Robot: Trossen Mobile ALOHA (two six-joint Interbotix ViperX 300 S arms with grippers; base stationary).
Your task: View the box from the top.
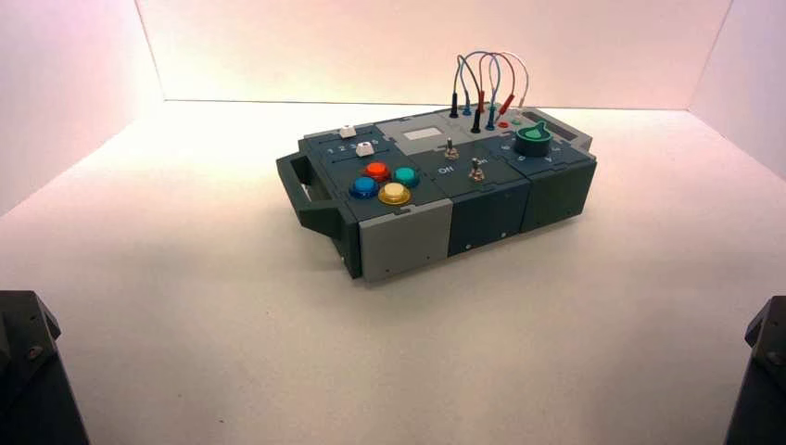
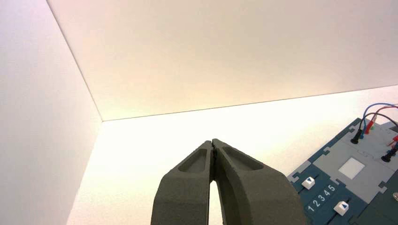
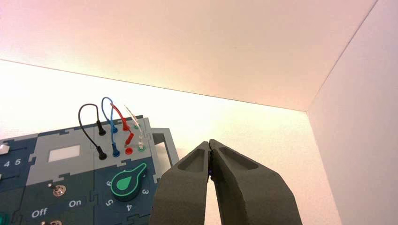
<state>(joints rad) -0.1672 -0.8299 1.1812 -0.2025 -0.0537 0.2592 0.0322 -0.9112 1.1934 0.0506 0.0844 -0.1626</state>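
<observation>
The box [image 1: 436,190] is a flat teal-and-grey panel box standing turned on the white table, its handle [image 1: 306,190] at the left end. On top are red, teal, blue and yellow buttons [image 1: 385,182], two toggle switches [image 1: 463,159], a green knob [image 1: 533,139] and looped wires [image 1: 487,83]. My left gripper [image 2: 212,142] is shut and empty, held to the left of the box [image 2: 347,187]. My right gripper [image 3: 209,142] is shut and empty, off the box's right end [image 3: 84,183]. In the right wrist view the knob [image 3: 126,180] points between 2 and 3.
White walls enclose the table at the back and both sides. The two arms' dark bases show at the front corners, the left one [image 1: 28,371] and the right one [image 1: 765,371]. Open table lies in front of the box.
</observation>
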